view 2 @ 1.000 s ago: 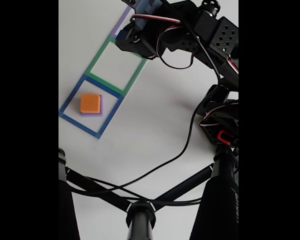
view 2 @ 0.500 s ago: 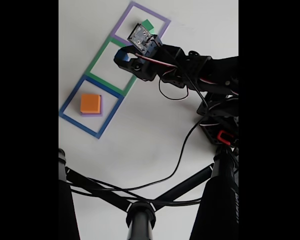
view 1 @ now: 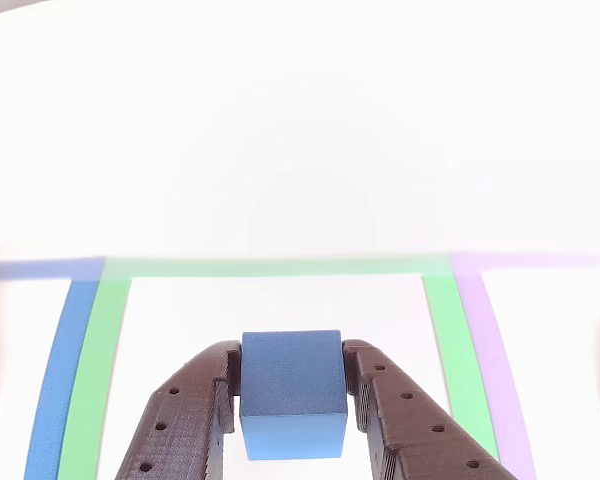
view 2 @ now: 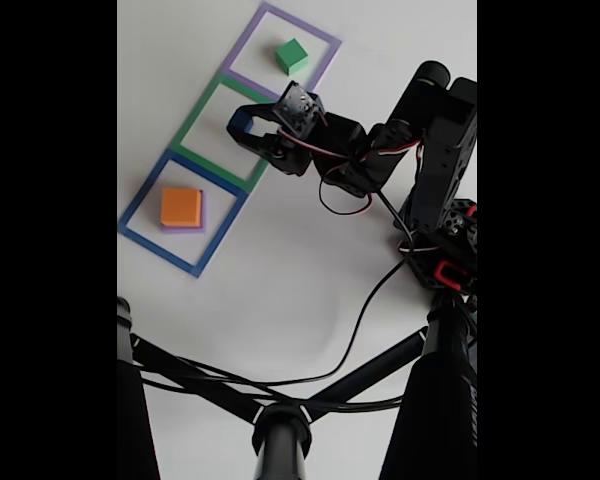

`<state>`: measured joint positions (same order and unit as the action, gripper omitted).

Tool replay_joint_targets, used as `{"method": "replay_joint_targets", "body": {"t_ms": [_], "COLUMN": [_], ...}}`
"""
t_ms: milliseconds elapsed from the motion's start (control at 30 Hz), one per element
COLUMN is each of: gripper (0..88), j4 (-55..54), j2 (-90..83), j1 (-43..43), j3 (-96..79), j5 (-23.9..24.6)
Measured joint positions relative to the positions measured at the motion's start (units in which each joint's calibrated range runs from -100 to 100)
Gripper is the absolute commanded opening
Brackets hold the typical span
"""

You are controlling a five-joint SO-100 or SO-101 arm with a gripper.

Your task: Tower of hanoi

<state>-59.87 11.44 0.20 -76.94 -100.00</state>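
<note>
A small blue cube (view 1: 292, 395), matte and plain-faced with crisp edges, sits clamped between the two dark, hole-studded fingers (view 1: 185, 420) of the pincer (view 1: 292, 400) in the other view, its top face a deeper blue than the lighter front. The fingers press against the cube's left and right sides above a white tabletop (view 1: 300, 130), inside the green square outline (view 1: 105, 360), with a blue outline (view 1: 60, 370) to the left and a purple outline (view 1: 485, 350) to the right. In the fixed view, the arm (view 2: 380, 150) reaches over the green outline, the pincer (view 2: 248, 122) at that square's right edge. The orange-yellow block (view 2: 180, 206) lies stacked on the wider purple block (view 2: 201, 212), whose edge peeks out to the right and below, both inside the blue outline. The green block (view 2: 291, 54) stands alone within the purple outline at the top.
</note>
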Motion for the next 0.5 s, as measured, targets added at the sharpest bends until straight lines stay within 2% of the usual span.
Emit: {"method": "replay_joint_targets", "body": {"t_ms": [267,500], "gripper": [4.0,20.8], "j4": [-5.9,-9.5], "j2": [9.3,12.3], "j1": [-1.4,-1.6], "j3": [3.8,4.1], "j5": [0.0,0.0]}}
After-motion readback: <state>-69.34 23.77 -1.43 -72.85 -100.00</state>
